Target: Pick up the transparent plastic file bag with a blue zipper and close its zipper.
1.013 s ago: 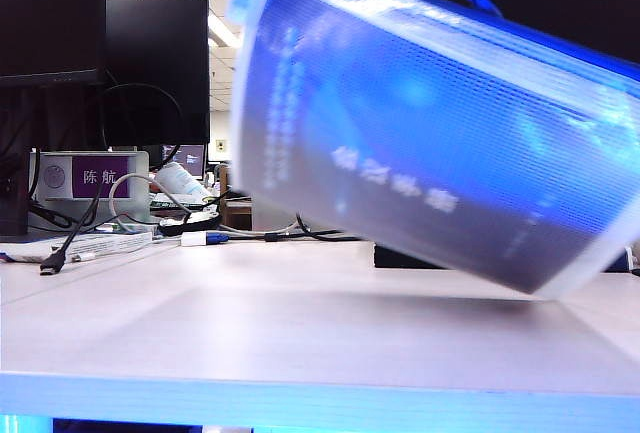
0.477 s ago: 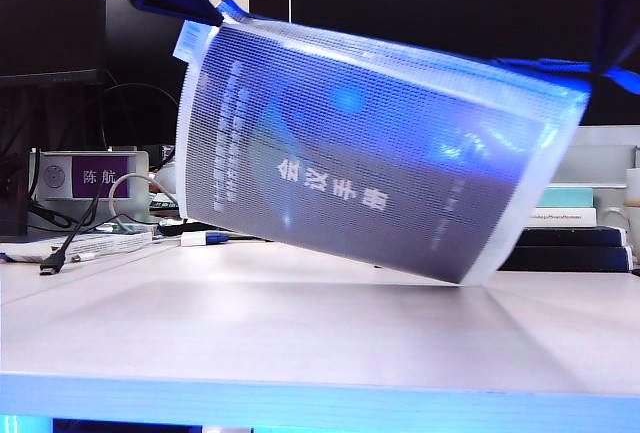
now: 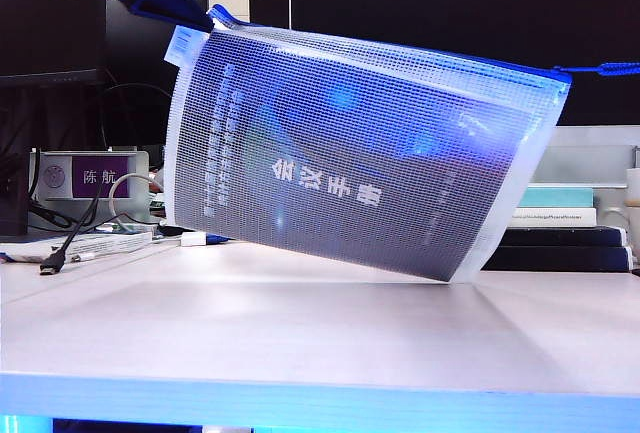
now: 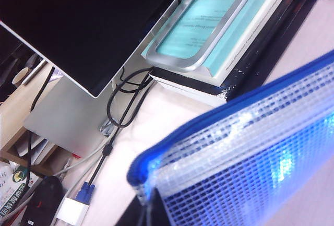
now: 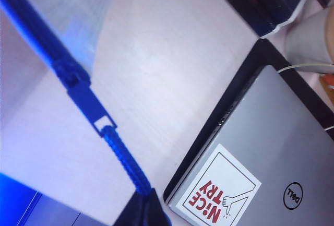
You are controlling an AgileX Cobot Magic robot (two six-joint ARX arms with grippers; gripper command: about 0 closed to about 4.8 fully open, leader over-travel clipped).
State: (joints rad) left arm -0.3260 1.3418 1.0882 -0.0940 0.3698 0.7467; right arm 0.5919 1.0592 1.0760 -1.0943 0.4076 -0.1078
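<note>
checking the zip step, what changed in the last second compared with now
The file bag swung leftward, away from the exterior camera, and steadied, hanging above the table. The left tool stays shut on its corner; the right tool stays shut on the cord, now pulled taut at the zipper end. Nothing on the desk moved.

Mesh file bag [image 3: 360, 153] hangs tilted above table; blue zipper [image 3: 400, 48] along top edge.

Pale wood-grain table [image 3: 300, 333], bare across the front. At back left, white cables [image 3: 95, 243] and a small plugged adapter [image 3: 195, 239]. At back right, stacked books [image 3: 560, 238], teal on top; nearby, a closed grey laptop [image 5: 261, 147] with a sticker.
</note>
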